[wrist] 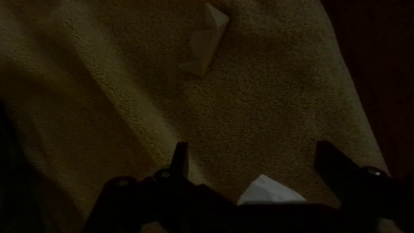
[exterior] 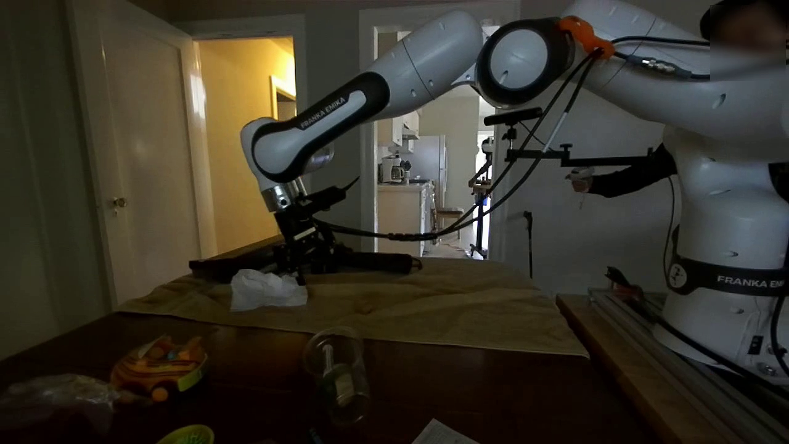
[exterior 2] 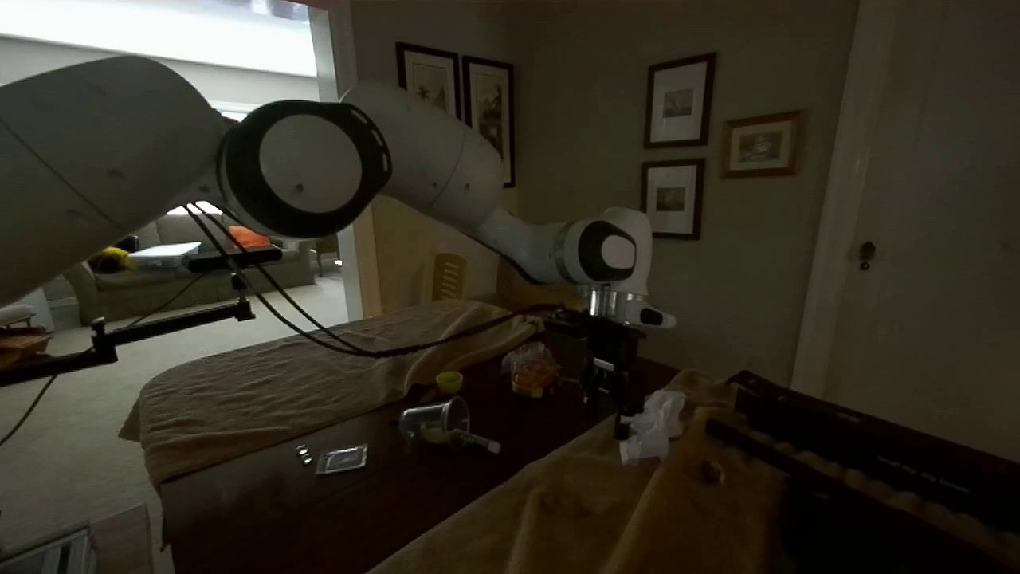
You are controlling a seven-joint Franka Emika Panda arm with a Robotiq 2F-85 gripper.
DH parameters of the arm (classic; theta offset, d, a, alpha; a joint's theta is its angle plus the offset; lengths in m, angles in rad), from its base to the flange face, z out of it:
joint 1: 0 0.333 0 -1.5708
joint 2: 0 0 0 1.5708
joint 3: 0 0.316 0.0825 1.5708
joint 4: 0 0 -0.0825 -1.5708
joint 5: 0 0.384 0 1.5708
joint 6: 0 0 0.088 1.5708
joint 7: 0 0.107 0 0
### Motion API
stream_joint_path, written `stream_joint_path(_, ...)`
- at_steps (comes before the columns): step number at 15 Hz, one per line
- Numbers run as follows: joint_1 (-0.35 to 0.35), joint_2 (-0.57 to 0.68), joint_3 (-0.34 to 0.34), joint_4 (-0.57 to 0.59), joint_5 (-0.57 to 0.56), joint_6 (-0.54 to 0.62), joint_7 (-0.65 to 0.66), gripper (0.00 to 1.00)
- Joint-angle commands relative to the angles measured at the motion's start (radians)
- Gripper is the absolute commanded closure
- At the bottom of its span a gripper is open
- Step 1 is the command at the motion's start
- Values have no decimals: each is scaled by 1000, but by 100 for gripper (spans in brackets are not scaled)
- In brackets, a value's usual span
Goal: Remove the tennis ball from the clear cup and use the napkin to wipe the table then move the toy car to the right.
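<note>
The white crumpled napkin point(exterior: 268, 290) lies on the tan cloth, right beside my gripper point(exterior 2: 607, 421). In the wrist view my gripper point(wrist: 251, 150) stands open, fingers wide apart; only a corner of the napkin point(wrist: 271, 191) shows, the rest covered by the gripper's dark body. On the dark brown table point(exterior 2: 263, 510) the clear cup point(exterior 2: 426, 422) rests on its side with a white-ended tube sticking out. The orange toy car point(exterior: 160, 367) sits farther off. A round yellow-green thing point(exterior 2: 449, 381) looks hollow on top; whether it is the tennis ball I cannot tell.
Tan cloth point(exterior: 431, 302) covers part of the table, with folds. A long dark case point(exterior 2: 868, 446) lies beside the napkin. A clear plastic bag point(exterior: 55, 394) is against the toy car. A flat packet point(exterior 2: 343, 459) lies near the cup. Folded pale paper point(wrist: 207, 42) shows on the cloth.
</note>
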Motion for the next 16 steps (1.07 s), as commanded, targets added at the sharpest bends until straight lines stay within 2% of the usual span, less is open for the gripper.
stream_joint_path(1, -70, 22, 17, 36, 54, -1, -9, 0)
stream_joint_path(2, -89, 20, 38, 42, 70, -3, -52, 0)
stream_joint_path(3, -57, 9, 5, 10, 27, -3, -16, 0)
stream_joint_path(6, -84, 10, 19, 17, 46, -4, -37, 0)
stream_joint_path(7, -68, -10, 19, -23, 22, 34, -25, 0)
stream_joint_path(9, -64, -10, 18, -28, 19, 69, -25, 0)
stream_joint_path(16, -61, 75, -60, 108, -46, 145, -19, 0)
